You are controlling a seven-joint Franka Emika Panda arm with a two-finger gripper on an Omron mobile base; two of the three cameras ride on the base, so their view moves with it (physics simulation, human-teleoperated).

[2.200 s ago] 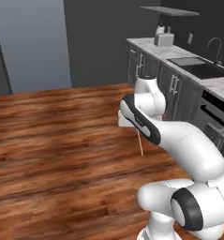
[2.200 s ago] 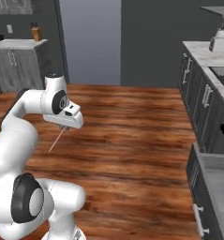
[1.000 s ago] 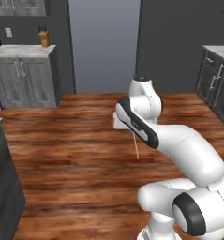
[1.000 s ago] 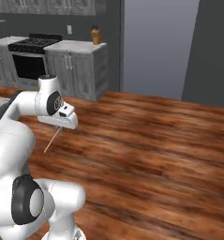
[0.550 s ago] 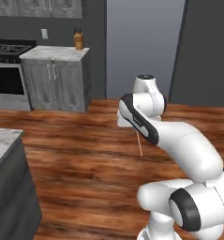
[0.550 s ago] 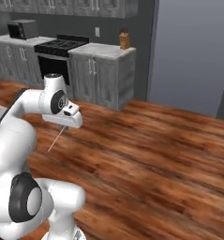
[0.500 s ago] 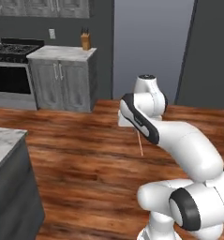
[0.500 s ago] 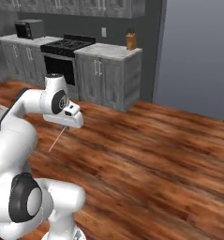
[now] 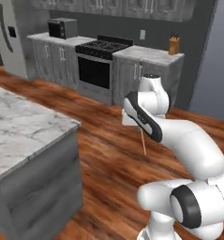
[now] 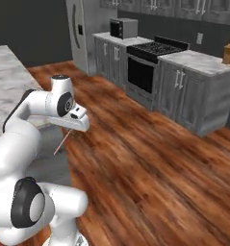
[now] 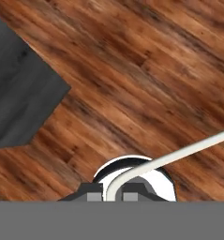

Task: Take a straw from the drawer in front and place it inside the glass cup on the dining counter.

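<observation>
My gripper [image 9: 138, 127] is shut on the top of the straw [image 9: 143, 143], a thin reddish stick that hangs down over the wood floor. From the right base view, the gripper [image 10: 73, 129] holds the straw [image 10: 62, 143] slanting down and to the left. The dining counter [image 9: 19, 126] is a white marble slab on a grey base, and it lies to the arm's left. Its near end [image 10: 6, 72] shows behind the arm. In the hand view the gripper [image 11: 112, 197] points down at the floor, its fingertips close together. The glass cup and the drawer are out of view.
A black stove [image 9: 100, 63] stands in a row of grey cabinets [image 9: 137, 77] along the far wall. A microwave [image 9: 62, 28], a knife block [image 9: 173, 45] and a fridge [image 9: 10, 37] are there too. A dark grey block [image 11: 19, 93] lies beside the floor below the hand.
The whole picture has swung as the base turned. The stove wall has moved across and the marble counter has come into view. The arm keeps its pose, still holding the straw.
</observation>
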